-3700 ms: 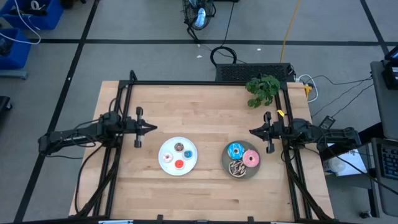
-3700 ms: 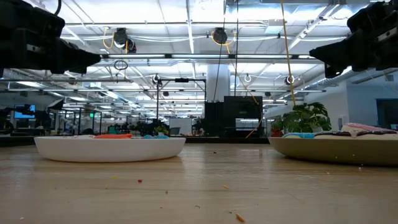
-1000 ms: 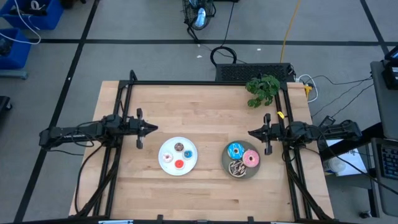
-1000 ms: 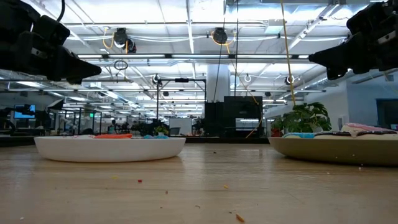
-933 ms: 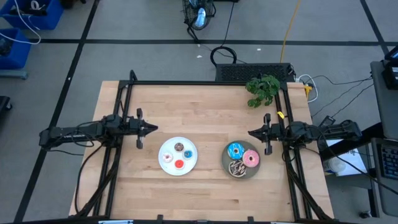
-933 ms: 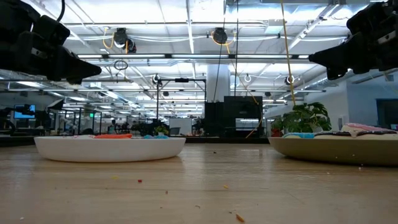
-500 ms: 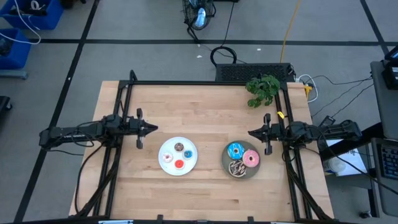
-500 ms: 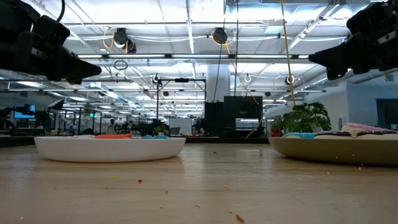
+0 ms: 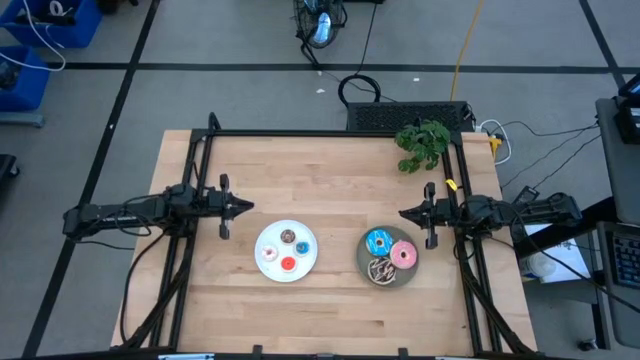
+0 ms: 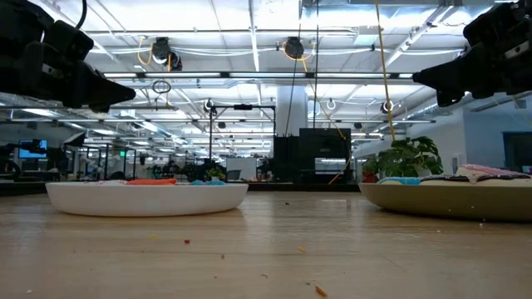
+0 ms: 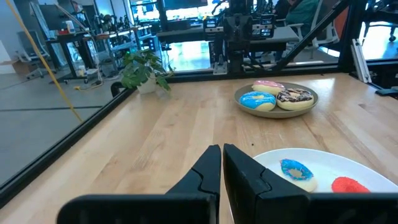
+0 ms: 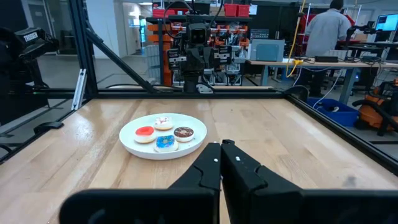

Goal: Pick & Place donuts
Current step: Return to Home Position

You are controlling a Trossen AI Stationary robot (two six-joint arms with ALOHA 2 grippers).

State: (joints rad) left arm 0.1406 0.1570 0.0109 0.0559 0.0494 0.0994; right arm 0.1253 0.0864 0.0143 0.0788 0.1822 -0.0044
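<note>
Change: left arm resettled seconds ago, both arms motionless since
Left gripper: closed, empty, raised near white plate
Right gripper: closed, empty, raised near grey plate
Large donuts: on grey plate
Tiny donuts: on white plate
Meaning: sorting looks finished, arms parked

light: bright, even | source: ceiling strips | shadows: soft, faint

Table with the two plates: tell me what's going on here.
Nothing is being handled. The left gripper and the right gripper hang shut and empty above the sides of the table. Four small donuts lie on the white plate; the large blue donut, the pink donut and the dark drizzled donut lie on the grey plate.
</note>
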